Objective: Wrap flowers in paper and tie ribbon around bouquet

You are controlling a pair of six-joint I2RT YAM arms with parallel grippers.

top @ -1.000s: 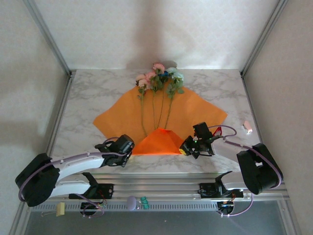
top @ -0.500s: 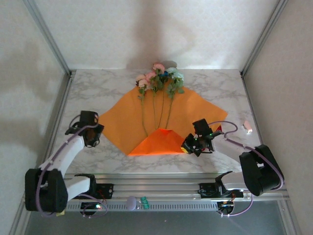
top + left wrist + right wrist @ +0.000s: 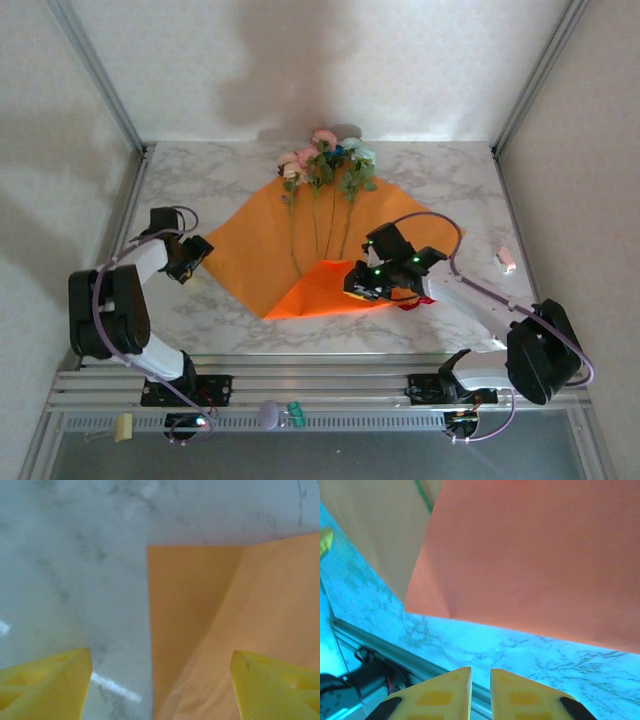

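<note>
The jaws of the left gripper (image 3: 192, 258) were spread wide, and nothing was held between them. In the left wrist view its yellow fingers (image 3: 47, 685) were seen far apart at the lower corners. A corner of the orange paper (image 3: 240, 610) lay ahead of them and between them. The straight edge of the paper ran down toward the gap, slightly nearer the left finger, and bare marble tabletop (image 3: 75, 570) was left in front of the left finger. Whether the paper was touched could not be told.

The jaws of the right gripper (image 3: 352, 285) were parted by a narrow gap only, and nothing was pinched in it. In the right wrist view the two yellow fingers (image 3: 440, 695) were seen side by side. The brighter folded-up flap (image 3: 530, 560) of the paper was spread just beyond their tips, not gripped. A paler face of the paper and a green stem (image 3: 423, 495) were seen farther off, up and to the left.

From above, the flowers (image 3: 325, 160) were laid on the sheet between the two grippers, with their heads well beyond the fingertips, past its far edge. A short piece of the red ribbon (image 3: 410, 302) was seen just behind the right gripper's body.
</note>
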